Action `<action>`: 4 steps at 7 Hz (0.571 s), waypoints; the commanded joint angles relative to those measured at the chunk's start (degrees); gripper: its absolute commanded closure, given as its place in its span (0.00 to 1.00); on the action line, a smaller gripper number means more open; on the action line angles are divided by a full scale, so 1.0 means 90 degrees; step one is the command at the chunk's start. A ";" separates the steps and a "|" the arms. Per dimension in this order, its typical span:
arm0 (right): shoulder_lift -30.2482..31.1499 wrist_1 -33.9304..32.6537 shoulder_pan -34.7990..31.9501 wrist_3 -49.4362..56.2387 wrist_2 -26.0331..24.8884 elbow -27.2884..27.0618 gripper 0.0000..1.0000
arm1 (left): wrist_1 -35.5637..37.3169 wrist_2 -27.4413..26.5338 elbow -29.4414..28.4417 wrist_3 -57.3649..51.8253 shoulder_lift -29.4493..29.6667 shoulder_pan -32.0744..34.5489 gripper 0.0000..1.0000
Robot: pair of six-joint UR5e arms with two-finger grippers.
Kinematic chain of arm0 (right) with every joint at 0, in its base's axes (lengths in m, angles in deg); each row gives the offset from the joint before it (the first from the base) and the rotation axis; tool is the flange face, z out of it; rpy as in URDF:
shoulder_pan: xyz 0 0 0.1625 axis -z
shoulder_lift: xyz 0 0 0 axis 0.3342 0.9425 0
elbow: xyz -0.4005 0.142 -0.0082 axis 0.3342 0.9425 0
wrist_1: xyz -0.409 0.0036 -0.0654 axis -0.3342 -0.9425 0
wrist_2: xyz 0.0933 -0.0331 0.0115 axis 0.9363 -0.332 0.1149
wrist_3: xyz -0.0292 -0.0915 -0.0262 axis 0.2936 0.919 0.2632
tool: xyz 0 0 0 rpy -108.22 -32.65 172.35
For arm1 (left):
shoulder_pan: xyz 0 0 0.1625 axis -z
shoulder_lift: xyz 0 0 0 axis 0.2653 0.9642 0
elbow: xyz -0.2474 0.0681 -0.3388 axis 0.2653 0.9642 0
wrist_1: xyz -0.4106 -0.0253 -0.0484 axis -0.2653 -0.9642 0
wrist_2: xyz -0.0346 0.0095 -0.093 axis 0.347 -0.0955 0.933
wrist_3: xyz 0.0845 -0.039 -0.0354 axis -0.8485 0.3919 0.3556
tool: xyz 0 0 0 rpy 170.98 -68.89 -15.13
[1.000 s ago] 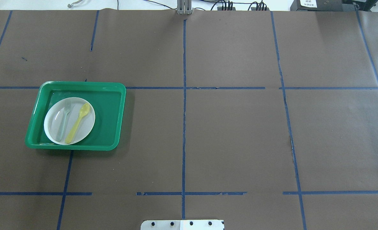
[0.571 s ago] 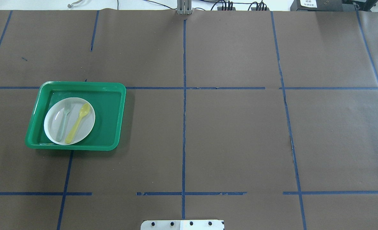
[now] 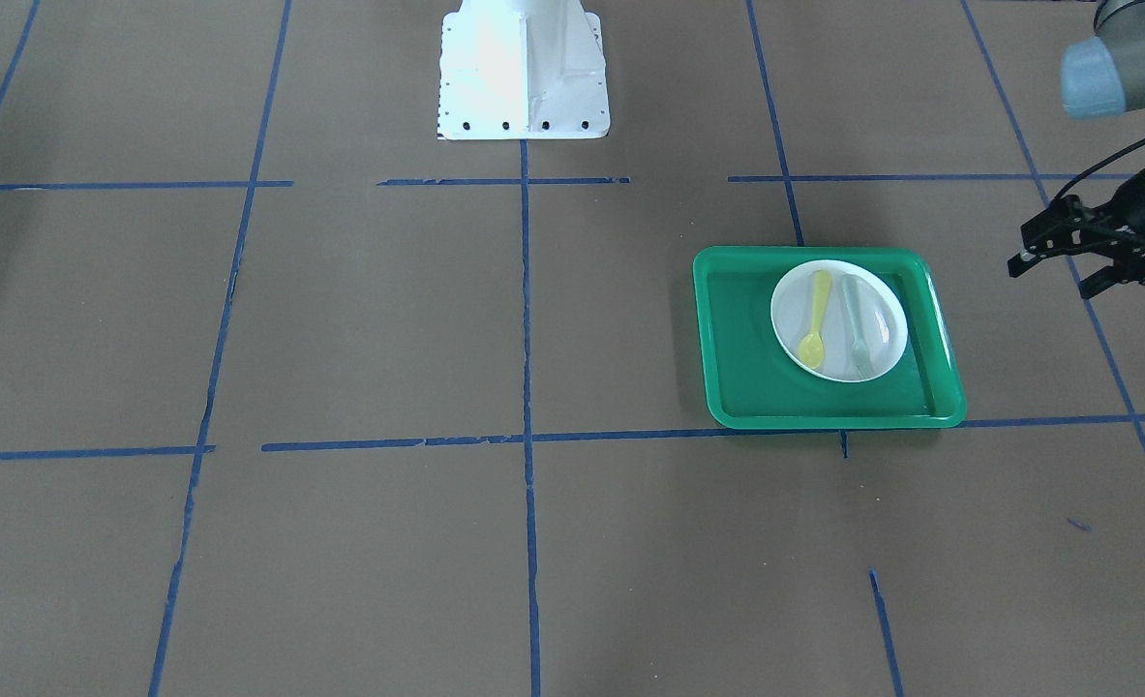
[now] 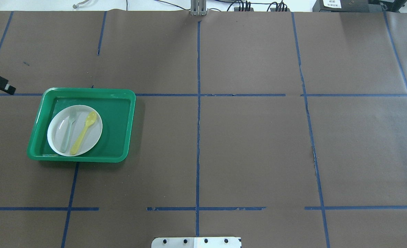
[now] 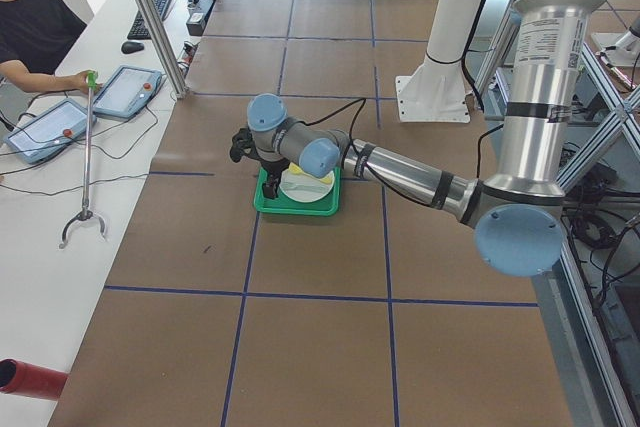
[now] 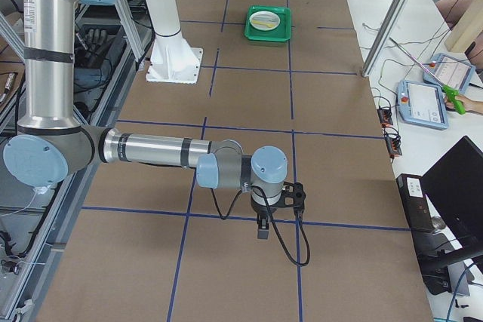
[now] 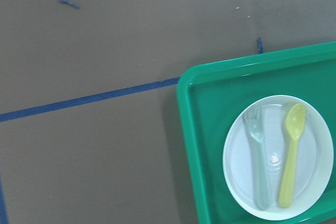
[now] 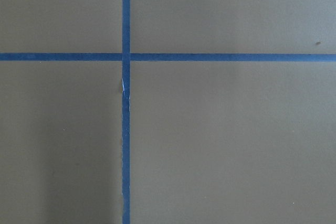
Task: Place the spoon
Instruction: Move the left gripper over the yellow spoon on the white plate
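Note:
The pale yellow spoon [image 4: 84, 132] lies on a white plate [image 4: 92, 137] inside a green tray [image 4: 117, 131], bowl toward the far side. It also shows in the front view [image 3: 813, 321] and the left wrist view [image 7: 290, 163]. My left gripper [image 3: 1051, 273] hovers beyond the tray's outer side, apart from it, open and empty. Only its tip [image 4: 0, 84] shows at the overhead view's left edge. My right gripper [image 6: 275, 203] shows only in the exterior right view, far from the tray over bare table; it is open.
A pale grey-green fork [image 4: 67, 132] lies beside the spoon on the plate. The robot's white base [image 3: 522, 73] stands at the middle of the table's near edge. Blue tape lines cross the brown table cover [image 4: 251, 144]. An operator [image 5: 35, 32] sits at the side.
The tip of my left gripper has come into the overhead view at its left edge, near the tray's far left corner. The spoon, fork, plate and tray have not moved.

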 commanded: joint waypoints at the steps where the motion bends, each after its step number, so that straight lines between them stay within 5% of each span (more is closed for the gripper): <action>1: 0.0000 0.0000 0.0000 0.0000 0.0003 0.0000 0.00 | -0.0090 -0.1033 -0.0111 0.0822 0.0501 -0.1311 0.07; 4: 0.0000 0.0000 0.0000 0.0000 0.0003 0.0000 0.00 | -0.0179 -0.1429 -0.0743 0.0982 0.1037 -0.2117 0.12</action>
